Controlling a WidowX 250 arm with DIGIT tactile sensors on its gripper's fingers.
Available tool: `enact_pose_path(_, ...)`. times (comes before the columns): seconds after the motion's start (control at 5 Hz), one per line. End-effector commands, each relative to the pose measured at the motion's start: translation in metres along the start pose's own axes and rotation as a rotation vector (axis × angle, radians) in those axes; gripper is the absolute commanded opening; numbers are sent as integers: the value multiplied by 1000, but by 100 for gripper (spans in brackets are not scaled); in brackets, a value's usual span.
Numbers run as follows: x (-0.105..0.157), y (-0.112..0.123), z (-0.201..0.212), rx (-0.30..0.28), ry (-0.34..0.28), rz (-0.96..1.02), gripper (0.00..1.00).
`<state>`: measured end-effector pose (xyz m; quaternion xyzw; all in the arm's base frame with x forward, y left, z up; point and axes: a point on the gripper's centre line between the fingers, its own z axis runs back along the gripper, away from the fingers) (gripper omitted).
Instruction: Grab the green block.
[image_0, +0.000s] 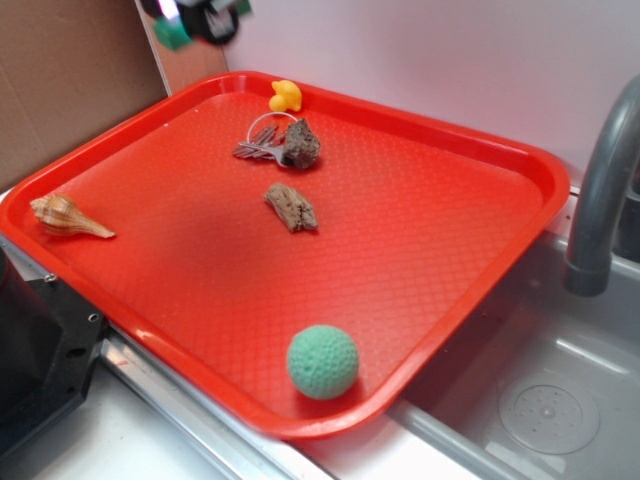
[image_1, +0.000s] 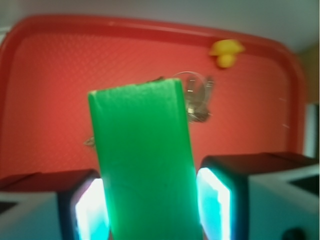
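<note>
Wrist view: gripper (image_1: 150, 200) clamped on the green block (image_1: 145, 160), lifted well above the red tray (image_1: 50, 60). Grab looks done; nothing obvious left.

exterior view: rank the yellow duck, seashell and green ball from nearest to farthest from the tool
The tool sits at the top left, above the tray's far corner.
1. yellow duck, at the far rim
2. seashell, by the left edge
3. green ball, at the near edge
</note>
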<state>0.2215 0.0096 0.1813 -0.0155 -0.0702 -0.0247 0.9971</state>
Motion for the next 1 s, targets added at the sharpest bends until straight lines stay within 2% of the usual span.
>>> enact_pose_path(0.0, -15, -33, 28, 38, -15, 69, 0)
enact_pose_path(0.2, -15, -34, 28, 58, 2, 109, 0)
enact_pose_path(0.8, -16, -34, 23, 60, 59, 137, 0)
